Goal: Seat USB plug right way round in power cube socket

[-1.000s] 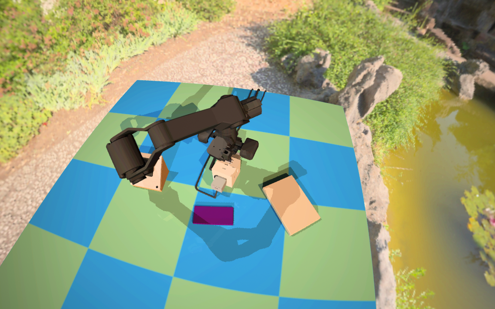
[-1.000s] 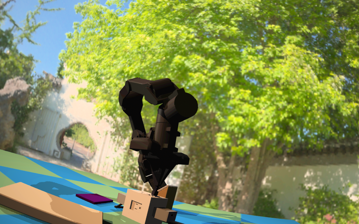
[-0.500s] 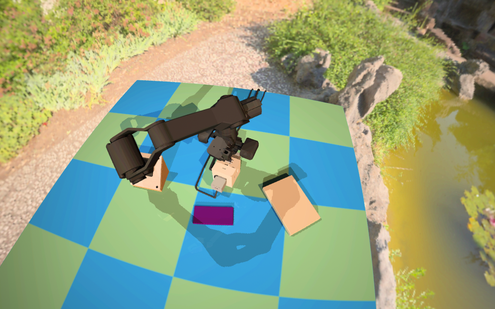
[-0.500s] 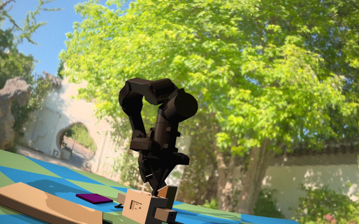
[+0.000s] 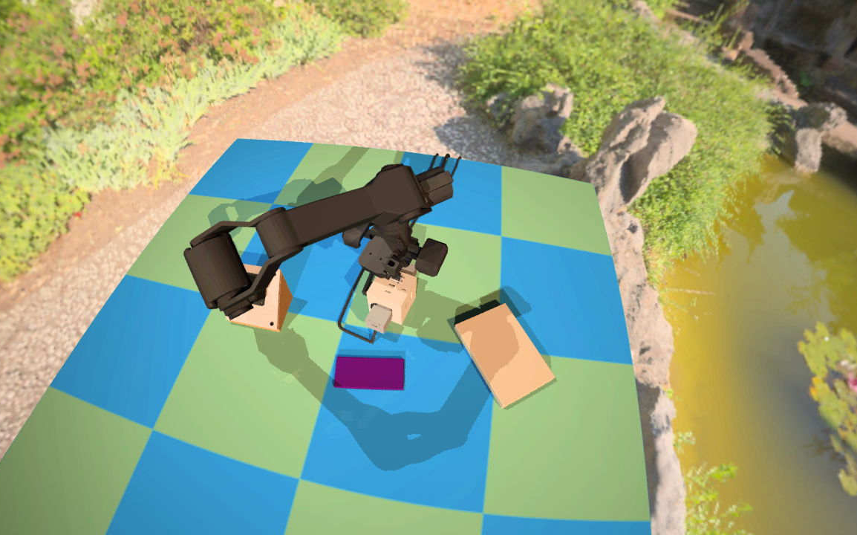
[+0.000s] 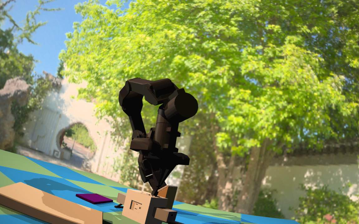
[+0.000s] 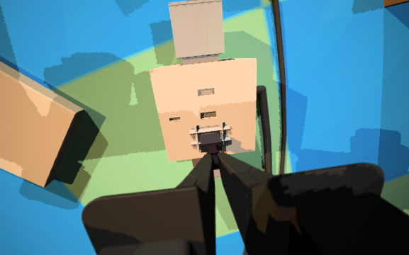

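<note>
Wrist view, power cube [image 7: 204, 106] as landmark. Left of it: tan board [image 7: 20, 120], well apart. On the cube top, near edge: USB plug [image 7: 210, 139] in its socket, fingers nearly together and pinching it, gripper [image 7: 214, 156] straight above. Right of cube: dark cable [image 7: 280, 88], just beside. Step looks like working the jammed plug; whether it's been turned yet, can't tell. Next: lift clear, rotate half turn, press down, release.
</note>
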Controlling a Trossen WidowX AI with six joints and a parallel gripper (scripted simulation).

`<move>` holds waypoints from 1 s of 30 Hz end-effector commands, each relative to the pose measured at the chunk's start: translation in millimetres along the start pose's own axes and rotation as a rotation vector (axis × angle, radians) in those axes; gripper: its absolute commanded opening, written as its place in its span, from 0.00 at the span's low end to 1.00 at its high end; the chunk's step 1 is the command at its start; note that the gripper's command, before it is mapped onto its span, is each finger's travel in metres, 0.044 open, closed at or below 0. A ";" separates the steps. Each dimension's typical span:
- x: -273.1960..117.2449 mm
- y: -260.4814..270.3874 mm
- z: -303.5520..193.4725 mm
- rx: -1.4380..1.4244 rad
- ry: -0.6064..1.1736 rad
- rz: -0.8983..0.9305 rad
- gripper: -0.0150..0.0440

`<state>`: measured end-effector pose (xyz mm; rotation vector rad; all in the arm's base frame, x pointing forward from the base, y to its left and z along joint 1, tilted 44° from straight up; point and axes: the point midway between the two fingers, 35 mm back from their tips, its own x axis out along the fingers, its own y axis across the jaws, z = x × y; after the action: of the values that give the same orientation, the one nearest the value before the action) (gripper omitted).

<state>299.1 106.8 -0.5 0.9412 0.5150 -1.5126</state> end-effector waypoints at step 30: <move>-0.1 0.3 -0.4 0.000 0.001 0.002 0.42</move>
<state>299.4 107.0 -0.6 0.9429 0.5149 -1.5108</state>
